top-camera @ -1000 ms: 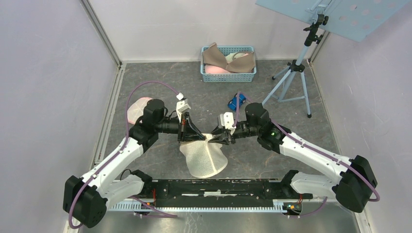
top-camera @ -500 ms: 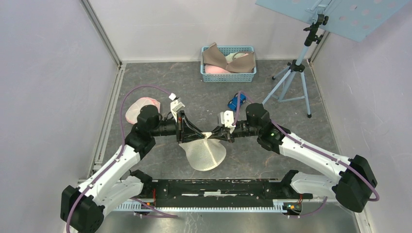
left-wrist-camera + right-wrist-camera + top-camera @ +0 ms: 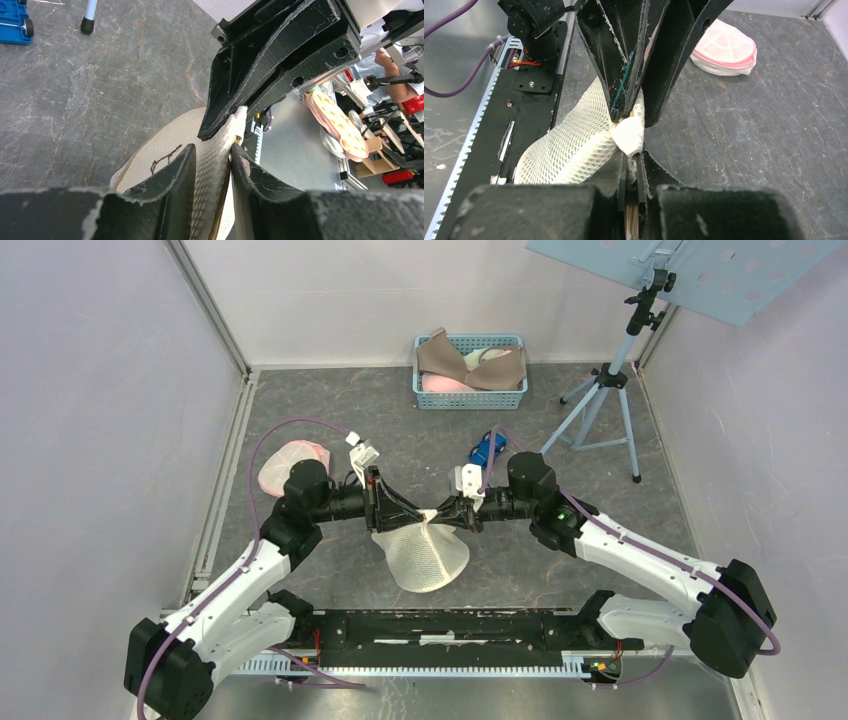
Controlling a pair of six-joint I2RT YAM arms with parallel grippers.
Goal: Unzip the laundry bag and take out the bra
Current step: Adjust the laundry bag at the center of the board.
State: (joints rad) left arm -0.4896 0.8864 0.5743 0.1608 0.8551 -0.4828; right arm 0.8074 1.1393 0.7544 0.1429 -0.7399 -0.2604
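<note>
Grey marbled tabletop [image 3: 330,410], with a white mesh laundry bag [image 3: 422,558] pinched at its centre between 2 grippers.
The bag is held by its top edge, and its body hangs toward 6 o'clock above the tabletop. The left gripper [image 3: 212,165] is part open around a fold of mesh. The right gripper [image 3: 633,165], tip to tip with it, is clamped on a bunched white knot of the bag's edge; I cannot tell whether that is the zip pull. I judge the unzipping barely begun: no open mouth shows and no bra is out, so opening and removal are left. Counted: 2 mesh bags, the second a pink-rimmed mesh bag [image 3: 285,462] at 10 o'clock; 1 blue plastic basket [image 3: 470,400] of bras at 12 o'clock; 1 small blue object [image 3: 487,451] at 1 o'clock; 1 light-blue tripod [image 3: 603,400] at 2 o'clock.
</note>
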